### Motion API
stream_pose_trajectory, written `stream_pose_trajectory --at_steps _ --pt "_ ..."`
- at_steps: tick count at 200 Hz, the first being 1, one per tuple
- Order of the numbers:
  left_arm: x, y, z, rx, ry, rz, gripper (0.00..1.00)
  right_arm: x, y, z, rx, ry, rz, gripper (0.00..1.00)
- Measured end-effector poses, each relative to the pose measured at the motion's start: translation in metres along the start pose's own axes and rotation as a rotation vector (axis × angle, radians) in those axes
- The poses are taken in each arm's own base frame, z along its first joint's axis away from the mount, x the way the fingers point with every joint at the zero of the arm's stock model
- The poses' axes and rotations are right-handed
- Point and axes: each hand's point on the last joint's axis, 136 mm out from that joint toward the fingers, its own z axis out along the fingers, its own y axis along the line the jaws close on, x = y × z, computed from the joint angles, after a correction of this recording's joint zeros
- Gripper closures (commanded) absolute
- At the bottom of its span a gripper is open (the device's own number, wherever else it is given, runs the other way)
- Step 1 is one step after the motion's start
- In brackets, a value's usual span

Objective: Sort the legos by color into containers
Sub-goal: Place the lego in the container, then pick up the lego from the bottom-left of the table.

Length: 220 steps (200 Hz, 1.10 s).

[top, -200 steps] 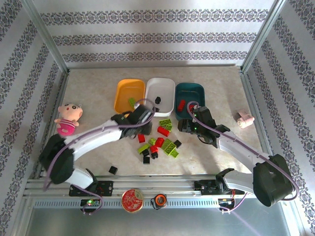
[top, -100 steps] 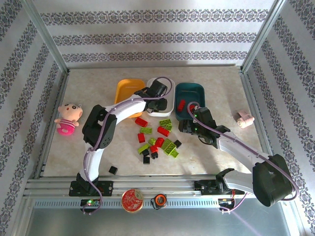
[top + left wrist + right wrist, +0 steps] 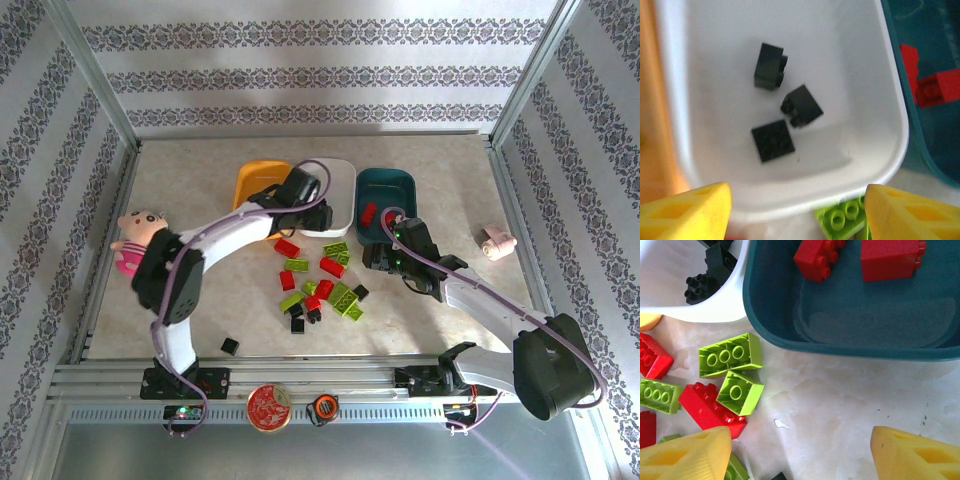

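Three containers are standing side by side on the bench (image 3: 450, 165): an orange-yellow bin (image 3: 249, 186), a white bin (image 3: 710, 65) and a dark teal bin (image 3: 850, 325). The left claw (image 3: 797, 210) is hovering over the white bin's near rim, fingers spread and empty. Three black legos (image 3: 772, 141) are lying inside that bin. Two red legos (image 3: 890, 260) are sitting in the teal bin. The right claw (image 3: 800, 455) is hanging over the bench just beside the teal bin, fingers apart and gripping nothing. Loose legos (image 3: 325, 285) in red, lime and black are lying between the arms, with one lone black lego (image 3: 230, 345) well apart.
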Motion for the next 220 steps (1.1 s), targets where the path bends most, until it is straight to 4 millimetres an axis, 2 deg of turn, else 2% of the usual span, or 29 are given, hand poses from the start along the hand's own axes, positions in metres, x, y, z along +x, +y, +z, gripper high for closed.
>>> stream_pose_trajectory --at_steps 20,40,79,105,129,163,199,220 --pt "0.029 0.004 -0.035 0.012 -0.003 0.005 0.28 -0.001 0.001 0.000 -0.003 -0.004 0.000 0.26" --pt "0.074 0.012 -0.064 0.015 0.035 0.004 0.27 -0.002 0.001 0.000 -0.006 -0.008 -0.001 0.26" --pt "0.177 0.050 -0.109 -0.055 0.183 -0.055 0.27 0.002 0.000 0.003 -0.010 -0.003 0.000 0.26" --pt "0.225 0.070 -0.132 -0.110 0.257 -0.117 0.27 0.002 0.001 0.006 -0.011 0.000 0.000 0.26" --pt "0.247 0.079 -0.145 -0.146 0.284 -0.190 0.27 0.002 0.000 0.007 -0.010 0.002 0.000 0.26" --pt "0.278 0.101 -0.149 -0.259 0.353 -0.294 0.27 0.003 0.000 0.007 -0.010 0.002 0.000 0.26" --pt "0.285 0.107 -0.148 -0.311 0.380 -0.327 0.28 0.004 -0.001 0.007 -0.009 0.003 0.000 0.26" --pt "0.297 0.111 -0.141 -0.342 0.425 -0.315 0.29 0.004 -0.001 0.007 -0.009 0.003 -0.001 0.26"
